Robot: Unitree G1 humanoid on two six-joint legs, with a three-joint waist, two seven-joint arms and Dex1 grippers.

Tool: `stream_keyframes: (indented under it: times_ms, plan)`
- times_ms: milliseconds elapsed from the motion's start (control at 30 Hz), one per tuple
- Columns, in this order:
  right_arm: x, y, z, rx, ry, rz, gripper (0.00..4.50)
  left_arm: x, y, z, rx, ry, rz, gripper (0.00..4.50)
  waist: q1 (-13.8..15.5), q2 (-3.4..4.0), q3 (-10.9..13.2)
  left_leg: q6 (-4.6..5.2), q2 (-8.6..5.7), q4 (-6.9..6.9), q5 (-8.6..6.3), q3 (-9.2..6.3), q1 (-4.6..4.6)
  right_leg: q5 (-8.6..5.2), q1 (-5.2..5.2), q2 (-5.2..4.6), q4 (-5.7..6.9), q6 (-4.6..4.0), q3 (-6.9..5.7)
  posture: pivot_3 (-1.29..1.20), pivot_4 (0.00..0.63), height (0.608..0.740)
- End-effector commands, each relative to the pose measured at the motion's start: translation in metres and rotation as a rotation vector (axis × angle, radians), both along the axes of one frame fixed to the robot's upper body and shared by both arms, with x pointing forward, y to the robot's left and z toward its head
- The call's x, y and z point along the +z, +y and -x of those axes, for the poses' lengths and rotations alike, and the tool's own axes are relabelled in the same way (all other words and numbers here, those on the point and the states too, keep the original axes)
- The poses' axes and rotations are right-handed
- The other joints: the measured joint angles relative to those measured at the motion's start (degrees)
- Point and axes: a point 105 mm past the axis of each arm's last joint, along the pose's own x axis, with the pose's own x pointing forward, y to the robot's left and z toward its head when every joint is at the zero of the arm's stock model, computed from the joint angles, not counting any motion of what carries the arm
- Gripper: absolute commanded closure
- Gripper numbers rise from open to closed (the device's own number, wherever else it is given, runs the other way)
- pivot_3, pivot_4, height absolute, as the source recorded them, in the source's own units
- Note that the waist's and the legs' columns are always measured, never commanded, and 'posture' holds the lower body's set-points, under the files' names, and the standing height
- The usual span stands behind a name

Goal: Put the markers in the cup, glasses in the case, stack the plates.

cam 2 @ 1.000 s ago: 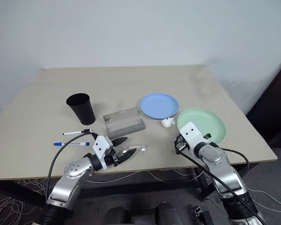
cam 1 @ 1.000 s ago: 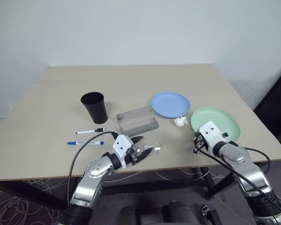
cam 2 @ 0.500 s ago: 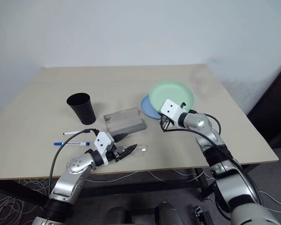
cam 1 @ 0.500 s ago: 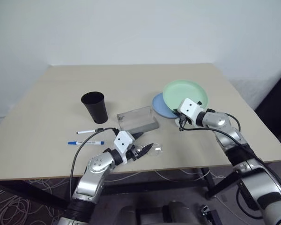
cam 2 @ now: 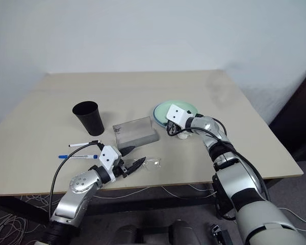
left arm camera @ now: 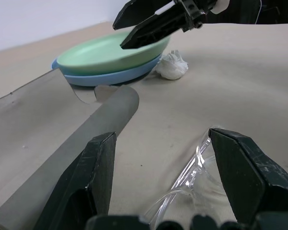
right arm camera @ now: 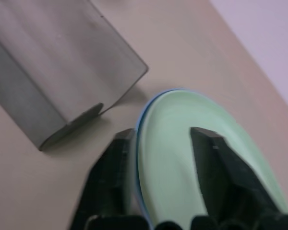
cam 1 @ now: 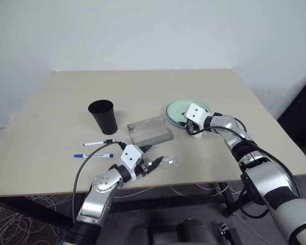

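You see only a sliver of the blue plate [left arm camera: 110, 76] under the mint plate [cam 1: 179, 108]. Right gripper [right arm camera: 162, 143] straddles their rims, jaws parted. Left gripper [left arm camera: 163, 158], wide, hovers at the glasses [cam 1: 169, 162] on the beige table [cam 1: 143, 87], near the open case [cam 1: 149, 130].

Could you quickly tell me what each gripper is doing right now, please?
Left gripper: open, empty, fingers either side of the glasses.
Right gripper: open, astride the green plate rim.

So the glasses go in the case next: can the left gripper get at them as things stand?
Probably yes. The left gripper is open with the glasses lying on the table beneath its fingers, nothing between them.
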Motion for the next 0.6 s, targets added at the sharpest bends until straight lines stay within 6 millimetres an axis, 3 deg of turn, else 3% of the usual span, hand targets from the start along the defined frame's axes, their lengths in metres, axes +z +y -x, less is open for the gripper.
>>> stream_keyframes:
  times_ms: [33,167,400,500,600]
  plan:
    - [0.029,-0.006,-0.004,-0.009,-0.093,-0.073,2.19,0.015,0.001,-0.003,0.001,-0.062,-0.001,1.24,0.0,0.01,0.0,0.00,0.01,0.00,0.00,0.00,0.01,0.00,-0.01,0.01,0.01,0.00,0.01,0.00,0.000,0.740]
    - [0.029,-0.018,0.003,-0.017,-0.051,-0.146,2.19,0.017,0.001,-0.004,-0.007,-0.068,-0.010,1.24,0.0,0.01,0.0,0.00,0.02,-0.02,0.00,-0.03,0.00,0.00,0.00,0.02,0.02,0.00,-0.01,0.00,0.000,0.740]
    - [0.004,-0.043,0.033,-0.085,0.162,-0.208,2.19,0.017,0.000,-0.006,-0.015,-0.068,-0.010,1.24,0.1,0.04,0.0,0.00,-0.01,0.02,0.00,0.00,-0.01,-0.01,0.00,-0.01,0.02,0.03,0.01,0.00,0.000,0.740]
    - [-0.008,-0.050,0.042,-0.158,0.255,-0.264,1.68,0.016,-0.002,-0.005,-0.023,-0.060,-0.002,1.24,0.0,0.05,0.0,0.00,0.01,0.02,0.00,0.00,0.05,-0.01,-0.01,0.03,0.08,0.03,0.06,0.00,0.000,0.740]
    - [-0.013,-0.057,0.037,-0.284,0.277,-0.300,0.67,0.016,-0.004,-0.006,-0.026,-0.060,0.001,1.24,0.0,0.07,0.0,0.00,0.01,0.04,0.00,0.00,0.07,-0.01,-0.01,0.06,0.13,0.01,0.03,0.00,0.000,0.740]
